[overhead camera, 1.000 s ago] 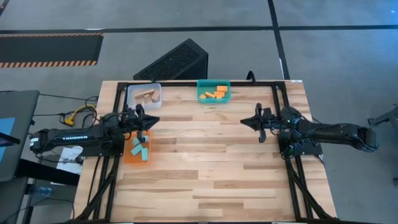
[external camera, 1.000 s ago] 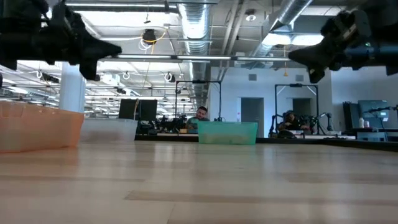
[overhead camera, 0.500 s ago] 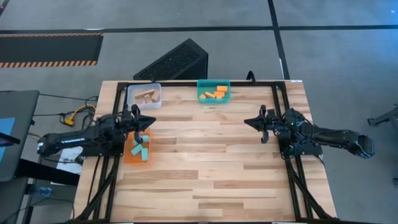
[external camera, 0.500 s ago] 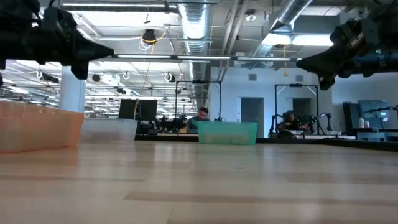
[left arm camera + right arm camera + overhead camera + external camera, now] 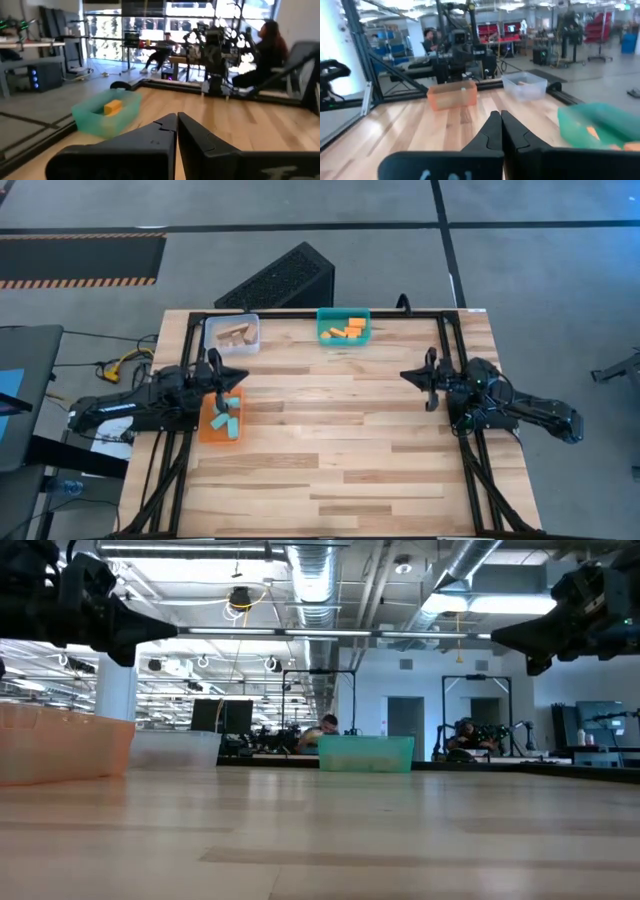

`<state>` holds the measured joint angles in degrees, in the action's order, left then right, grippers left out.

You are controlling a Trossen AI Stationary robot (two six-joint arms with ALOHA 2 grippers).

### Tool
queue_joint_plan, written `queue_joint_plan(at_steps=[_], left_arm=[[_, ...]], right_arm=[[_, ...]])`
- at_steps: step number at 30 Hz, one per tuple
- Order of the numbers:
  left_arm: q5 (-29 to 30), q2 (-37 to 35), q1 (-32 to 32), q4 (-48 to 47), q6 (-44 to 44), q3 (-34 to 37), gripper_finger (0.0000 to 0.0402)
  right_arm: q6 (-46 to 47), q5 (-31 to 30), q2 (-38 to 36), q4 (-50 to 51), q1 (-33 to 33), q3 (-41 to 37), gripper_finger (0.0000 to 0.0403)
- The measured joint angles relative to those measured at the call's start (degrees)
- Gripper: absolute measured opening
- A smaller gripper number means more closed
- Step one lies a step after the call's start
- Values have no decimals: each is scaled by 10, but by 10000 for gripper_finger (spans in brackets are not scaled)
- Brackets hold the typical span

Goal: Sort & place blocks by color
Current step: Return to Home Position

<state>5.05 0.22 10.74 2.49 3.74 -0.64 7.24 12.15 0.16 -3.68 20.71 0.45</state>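
In the high view, teal blocks [image 5: 224, 418] lie in the orange bin [image 5: 206, 429], orange blocks [image 5: 348, 329] in the teal bin [image 5: 343, 326], and tan wood blocks [image 5: 236, 334] in the clear bin [image 5: 232, 333]. My left gripper [image 5: 240, 374] is shut and empty, raised over the orange bin's far end. My right gripper [image 5: 405, 374] is shut and empty, raised near the table's right rail. Each wrist view shows its fingers closed together: left gripper [image 5: 177, 119], right gripper [image 5: 497, 116].
A black frame rail [image 5: 320, 313] runs along the table's far edge and both sides. The wooden tabletop [image 5: 330, 440] stretches between the two arms. People sit at desks in the room beyond, seen in the low view [image 5: 325, 728].
Both arms have drawn back from the table's middle: the left gripper moved toward the left edge, the right gripper toward the right edge. Both stayed shut and raised. The blocks and bins did not move.
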Motion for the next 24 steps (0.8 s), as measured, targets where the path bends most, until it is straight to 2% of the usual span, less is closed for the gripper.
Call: queue_joint_plan(at_steps=[5, 14, 24], left_arm=[[-33, 6, 0, -6, -29, 0, 0], [-35, 20, 0, -6, -37, 1, 0], [-36, 20, 0, -6, -36, 1, 0]], right_arm=[[-17, -7, 12, 7, -7, 0, 12], [-17, -6, 29, 9, -8, 0, 35], [-17, -5, 29, 10, -8, 0, 28]])
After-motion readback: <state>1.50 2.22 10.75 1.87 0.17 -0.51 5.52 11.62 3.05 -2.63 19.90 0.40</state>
